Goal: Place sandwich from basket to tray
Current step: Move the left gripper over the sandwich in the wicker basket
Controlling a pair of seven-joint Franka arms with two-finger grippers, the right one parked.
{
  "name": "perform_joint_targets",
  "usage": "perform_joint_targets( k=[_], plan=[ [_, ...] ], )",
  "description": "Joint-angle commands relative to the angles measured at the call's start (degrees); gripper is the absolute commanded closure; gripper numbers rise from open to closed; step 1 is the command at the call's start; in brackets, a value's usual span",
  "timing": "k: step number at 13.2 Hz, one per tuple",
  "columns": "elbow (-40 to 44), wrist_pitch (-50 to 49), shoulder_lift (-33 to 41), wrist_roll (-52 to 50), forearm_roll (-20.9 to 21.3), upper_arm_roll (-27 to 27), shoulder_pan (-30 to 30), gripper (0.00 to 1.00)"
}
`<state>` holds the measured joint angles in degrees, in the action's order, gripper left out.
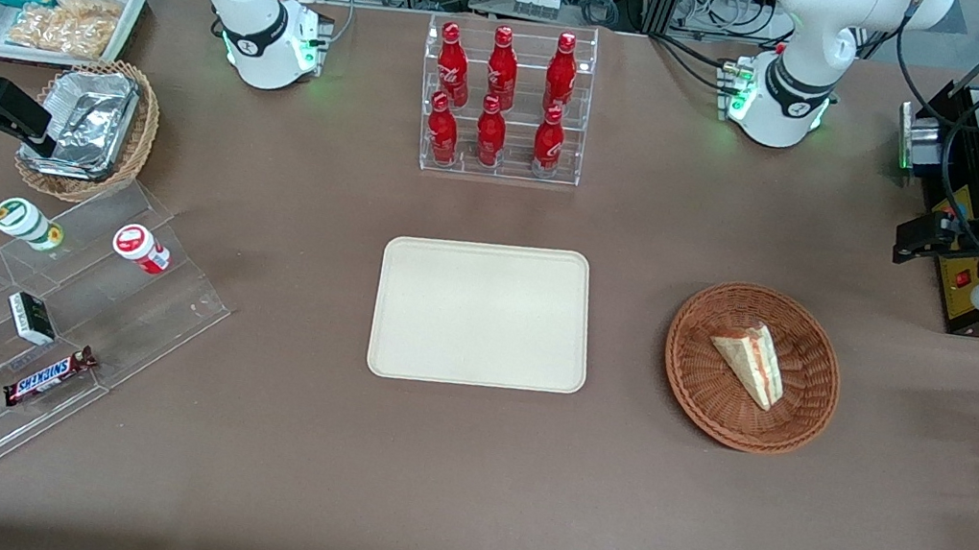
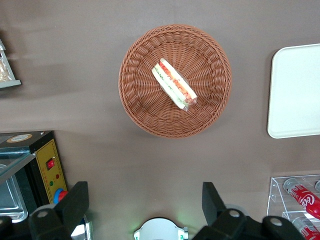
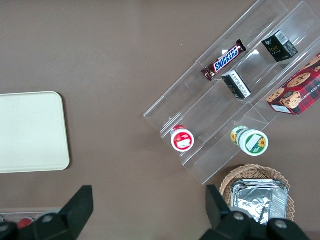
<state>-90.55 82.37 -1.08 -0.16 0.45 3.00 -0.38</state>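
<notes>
In the basket: we see the sandwich, lying flat in the middle.
Feel: we think soft, light, squashy.
Hold: the long sides, gently.
Gripper: fingers wide apart, high up, at 12 o'clock from the basket in the front view.
Tray: bare, at 9 o'clock from the basket.

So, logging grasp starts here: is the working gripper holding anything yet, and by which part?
Nothing is held. The gripper is open, above bare table, clear of the basket; the sandwich lies in it untouched.

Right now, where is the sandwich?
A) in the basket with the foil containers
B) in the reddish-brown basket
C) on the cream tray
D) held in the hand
B: the sandwich lies in the reddish-brown basket, the tray is bare, and the open hand is above the table, holding nothing.
</notes>
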Motion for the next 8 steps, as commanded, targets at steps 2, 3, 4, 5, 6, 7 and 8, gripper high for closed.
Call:
perform_joint_targets(
  k=[2,3,4,5,6,7,8],
  plan=[
    [-3.83,2.52,0.47,0.34,0.87,0.61,0.3,0.0],
    [-5.23,3.66,0.29,0.34,0.96,0.69,0.12,0.0],
    [-7.68,6.02,0.46,0.34,1.05,0.69,-0.06,0.0],
    [-10.14,8.83,0.55,0.34,1.13,0.69,-0.84,0.0],
    [-12.43,11.29,0.38,0.34,1.13,0.78,-1.11,0.0],
    [-14.63,14.1,0.46,0.25,1.13,0.78,-1.11,0.0],
    [-17.26,17.26,0.64,0.25,1.13,0.87,-1.11,0.0]
  ],
)
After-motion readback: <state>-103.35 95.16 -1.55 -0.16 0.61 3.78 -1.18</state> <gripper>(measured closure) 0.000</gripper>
